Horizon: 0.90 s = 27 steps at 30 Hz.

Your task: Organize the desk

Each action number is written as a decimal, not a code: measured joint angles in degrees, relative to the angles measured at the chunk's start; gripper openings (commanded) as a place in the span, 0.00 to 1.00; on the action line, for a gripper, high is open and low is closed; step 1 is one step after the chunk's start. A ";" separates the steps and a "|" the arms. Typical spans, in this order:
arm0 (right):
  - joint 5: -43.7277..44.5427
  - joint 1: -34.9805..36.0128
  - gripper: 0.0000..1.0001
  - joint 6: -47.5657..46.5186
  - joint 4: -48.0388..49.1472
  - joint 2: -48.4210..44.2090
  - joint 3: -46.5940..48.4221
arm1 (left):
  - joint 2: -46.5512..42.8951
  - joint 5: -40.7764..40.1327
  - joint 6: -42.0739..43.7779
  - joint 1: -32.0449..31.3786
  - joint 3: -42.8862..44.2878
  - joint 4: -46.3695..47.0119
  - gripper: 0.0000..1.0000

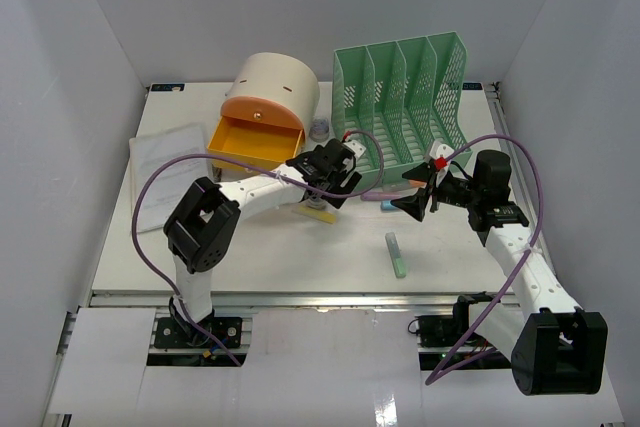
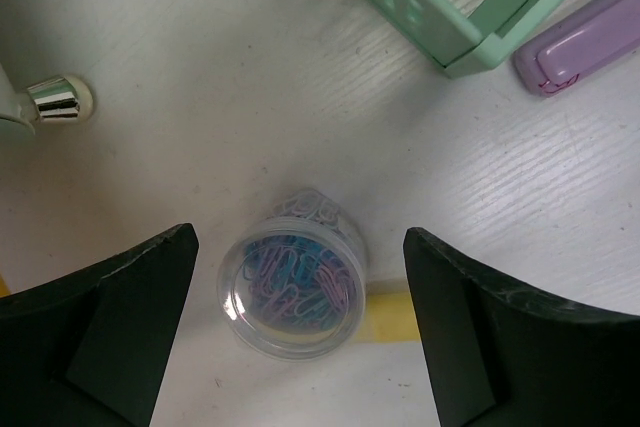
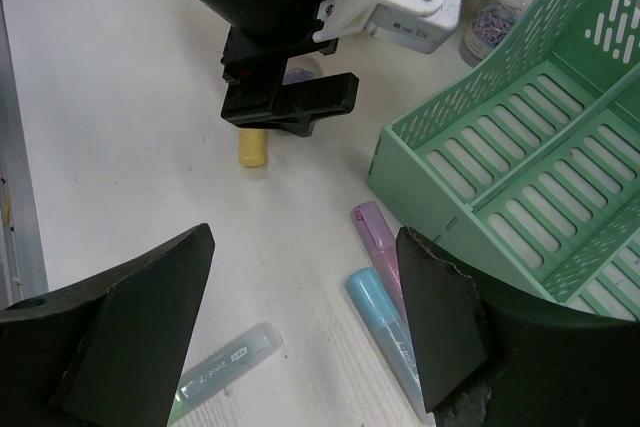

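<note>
The white desk (image 1: 270,252) holds scattered stationery. My left gripper (image 1: 328,187) is open and hovers over a clear tub of coloured paper clips (image 2: 292,277); in the left wrist view the tub sits between the two fingers (image 2: 298,237), nearer the left one, with neither touching it. A yellow item (image 2: 392,317) lies beside the tub. My right gripper (image 1: 410,205) is open and empty (image 3: 305,237) above a purple highlighter (image 3: 375,237) and a blue highlighter (image 3: 385,327). A green highlighter (image 1: 397,255) lies nearer the front.
A green file organiser (image 1: 405,97) stands at the back right. A cream round box with an open orange drawer (image 1: 255,142) stands back centre. A second clear tub of clips (image 3: 495,22) is beside the organiser. Papers (image 1: 165,162) lie at the left.
</note>
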 measured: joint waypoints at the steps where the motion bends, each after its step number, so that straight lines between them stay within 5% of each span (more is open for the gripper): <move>1: 0.01 0.00 0.80 0.00 0.00 0.00 0.00 | 0.18 -0.05 0.05 -0.02 0.09 -0.42 0.95; 12: 0.00 -0.02 0.80 -0.01 0.00 0.00 0.00 | 3.11 -0.45 0.14 0.00 0.49 -4.00 0.88; 27: -0.02 -0.39 0.80 -0.02 0.00 0.00 0.00 | 3.27 2.99 -1.85 0.00 4.42 -5.47 0.30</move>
